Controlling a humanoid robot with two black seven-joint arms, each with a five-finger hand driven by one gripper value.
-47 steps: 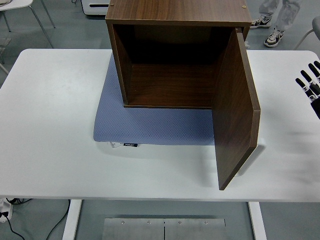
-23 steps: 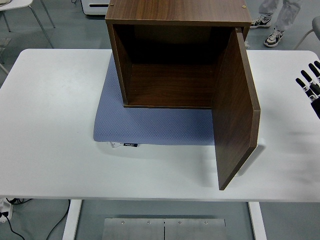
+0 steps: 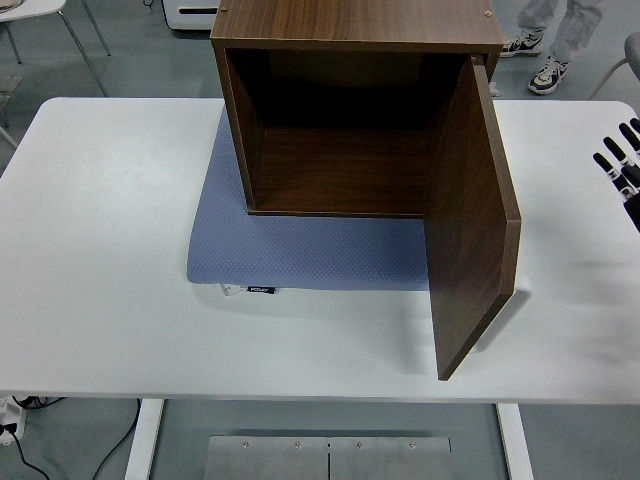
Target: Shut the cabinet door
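At right edge, right robot hand (image 3: pixel 625 168), fingers spread and empty, retreats slightly; door (image 3: pixel 472 225) unchanged, wide open.

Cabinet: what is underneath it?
The cabinet stands on a blue mat laid on the white table. The mat's covered part is hidden.

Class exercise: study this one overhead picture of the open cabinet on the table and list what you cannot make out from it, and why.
- Right robot hand: cut off by the head view's right edge; only some fingers show.
- Left arm: out of view.
- Door outer face: turned away from the camera, so any handle is hidden.
- Label on the blue mat: print too small to read.
- Person: cut off by the top edge; only legs and shoes show.
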